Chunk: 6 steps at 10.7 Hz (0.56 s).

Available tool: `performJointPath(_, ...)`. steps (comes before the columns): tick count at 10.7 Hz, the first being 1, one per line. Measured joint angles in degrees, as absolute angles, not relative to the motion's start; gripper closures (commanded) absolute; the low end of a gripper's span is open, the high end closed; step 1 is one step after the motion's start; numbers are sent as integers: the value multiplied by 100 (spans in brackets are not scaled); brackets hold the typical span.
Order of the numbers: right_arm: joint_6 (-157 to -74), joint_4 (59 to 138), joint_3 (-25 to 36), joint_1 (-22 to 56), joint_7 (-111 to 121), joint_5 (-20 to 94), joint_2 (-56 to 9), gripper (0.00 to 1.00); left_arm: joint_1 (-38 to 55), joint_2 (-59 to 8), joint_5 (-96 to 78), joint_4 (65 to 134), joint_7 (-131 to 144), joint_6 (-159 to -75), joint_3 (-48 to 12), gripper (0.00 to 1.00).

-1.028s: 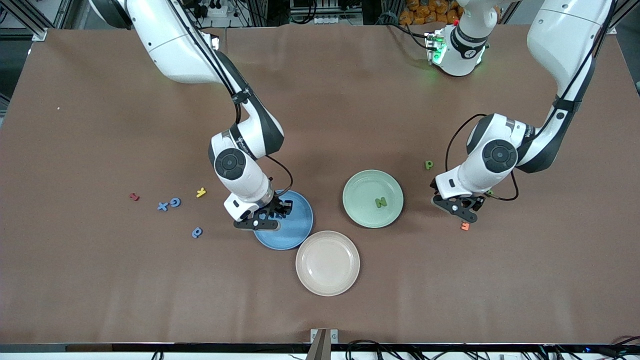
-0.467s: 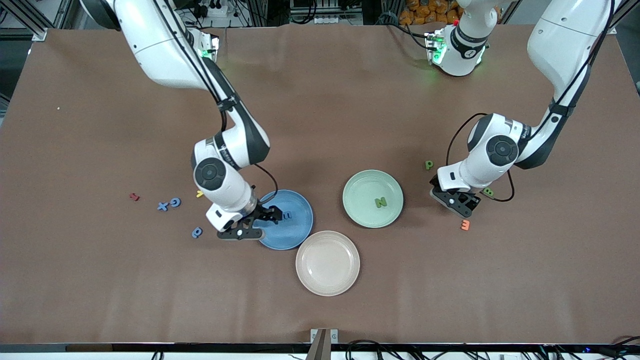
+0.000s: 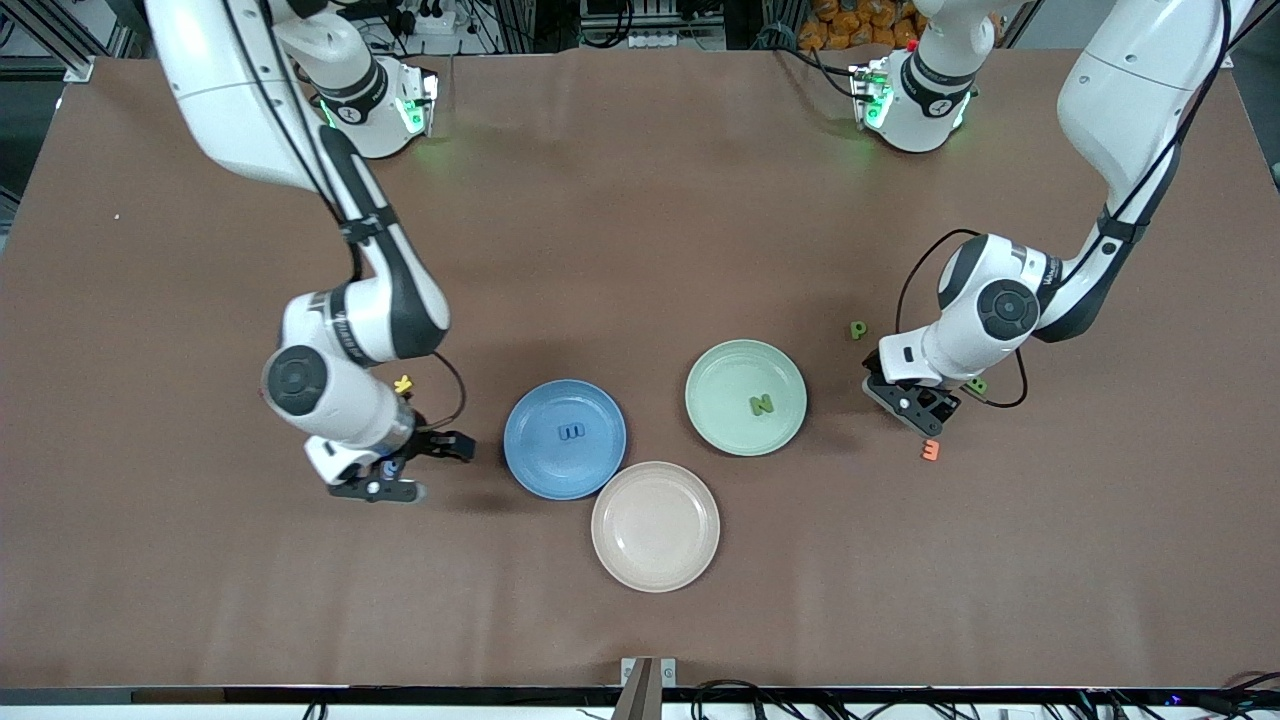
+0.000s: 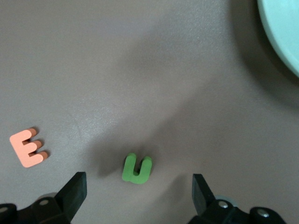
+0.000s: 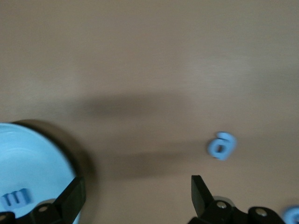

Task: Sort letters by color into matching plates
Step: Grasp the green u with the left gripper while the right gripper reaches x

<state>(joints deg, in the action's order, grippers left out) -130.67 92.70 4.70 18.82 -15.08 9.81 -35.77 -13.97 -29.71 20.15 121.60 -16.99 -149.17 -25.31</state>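
Toward the right arm's end of the table, the right gripper (image 3: 425,462) hangs low with its jaws apart and empty, over the brown tabletop (image 3: 640,620) beside the round medium-blue matte plate (image 3: 565,439). One chunky blue toy letter (image 3: 571,433) already lies in that plate. Another small blue letter (image 5: 221,145) lies on the bare tabletop ahead of this gripper in the right wrist view, off the line between its fingers, so a descent from here would probably miss it or knock it away. A small yellow letter (image 3: 403,383) also lies close by and could be taken by mistake.

Next comes the pale mint-green plate (image 3: 746,397), holding a dark green N (image 3: 762,404).

At the left arm's end, the left gripper (image 3: 915,409) hovers with jaws apart, straddling a dark green U-shaped letter (image 4: 137,169). An orange E-shaped letter (image 4: 28,148) lies near one finger; a slanted approach could nudge it, or closing off-centre could squirt the little U out sideways.
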Motion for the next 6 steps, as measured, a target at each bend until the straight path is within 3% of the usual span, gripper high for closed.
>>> performJointPath(4, -12726, 9334, 759, 1145, -1501, 984, -3285, 1, -1489, -3070, 2253, 12163, -1705, -15066, -2530, 13)
performJointPath(6, -12726, 9376, 929, 945, -1821, 993, -3267, 0, -1504, -3103, 2259, 12162, -1708, -15108, -2532, 26)
